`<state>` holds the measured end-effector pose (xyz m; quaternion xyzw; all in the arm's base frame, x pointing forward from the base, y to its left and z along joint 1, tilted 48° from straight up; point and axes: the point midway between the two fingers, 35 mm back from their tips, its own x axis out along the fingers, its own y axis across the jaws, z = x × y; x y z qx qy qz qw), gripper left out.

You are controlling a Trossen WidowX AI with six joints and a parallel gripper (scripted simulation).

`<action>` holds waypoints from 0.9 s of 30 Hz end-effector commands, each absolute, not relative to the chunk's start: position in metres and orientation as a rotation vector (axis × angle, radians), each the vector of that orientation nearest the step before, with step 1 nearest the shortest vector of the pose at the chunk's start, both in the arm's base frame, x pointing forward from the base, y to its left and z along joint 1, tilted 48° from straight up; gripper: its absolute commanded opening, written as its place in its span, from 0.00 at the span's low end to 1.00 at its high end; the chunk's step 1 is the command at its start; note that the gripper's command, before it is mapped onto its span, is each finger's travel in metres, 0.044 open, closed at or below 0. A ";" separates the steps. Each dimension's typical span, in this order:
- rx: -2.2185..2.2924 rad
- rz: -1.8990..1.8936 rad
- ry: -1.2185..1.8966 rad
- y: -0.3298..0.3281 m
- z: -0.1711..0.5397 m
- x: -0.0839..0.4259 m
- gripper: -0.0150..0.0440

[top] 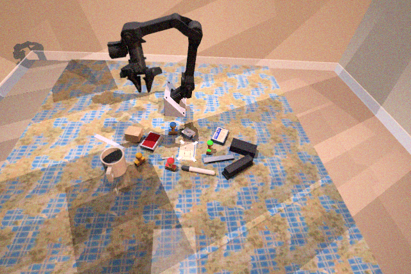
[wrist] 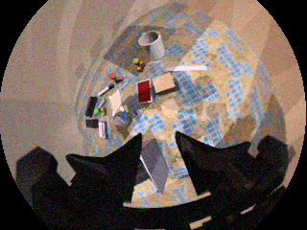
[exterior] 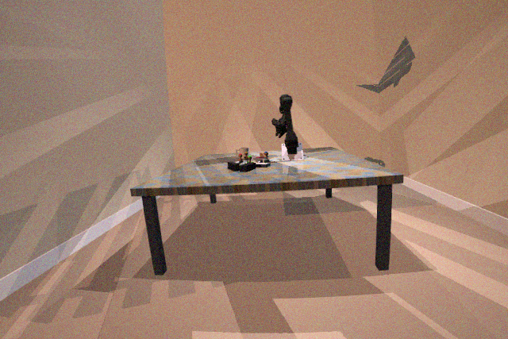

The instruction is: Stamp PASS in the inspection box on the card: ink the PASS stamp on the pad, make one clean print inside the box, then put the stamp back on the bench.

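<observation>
My gripper [top: 144, 92] [wrist: 159, 134] is open and empty, high above the table at the back left of the objects. The card [top: 187, 151] [wrist: 115, 102] lies flat in the middle of the group. The red ink pad [top: 151, 141] [wrist: 144, 91] lies open to its left. Four-sided around the card stand several stamps: one with a blue knob [top: 173, 125] [wrist: 124, 115], one green [top: 210, 143] [wrist: 96, 111], one red [top: 170, 161] [wrist: 112, 76] and one yellow [top: 139, 156] [wrist: 136, 61]. Which one reads PASS, and any print in the box, cannot be told.
A mug [top: 113, 162] [wrist: 154, 45], a tan block [top: 133, 133] [wrist: 164, 82] and a white strip [top: 106, 140] are left. A small grey box [top: 189, 132] is behind the card. A marker [top: 198, 170], a grey bar [top: 218, 158], a labelled box [top: 219, 135] and black blocks [top: 243, 147] [top: 237, 167] are front and right.
</observation>
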<state>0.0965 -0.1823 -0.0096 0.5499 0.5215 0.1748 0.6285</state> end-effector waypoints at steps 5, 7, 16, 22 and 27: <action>1.015 0.408 1.375 -0.156 0.035 0.195 0.62; 0.957 0.424 1.399 -0.140 0.048 0.216 0.62; 0.730 0.541 1.441 -0.043 0.107 0.280 0.62; 0.611 0.663 1.438 0.036 0.150 0.288 0.62; 0.574 0.715 1.434 0.070 0.170 0.286 0.62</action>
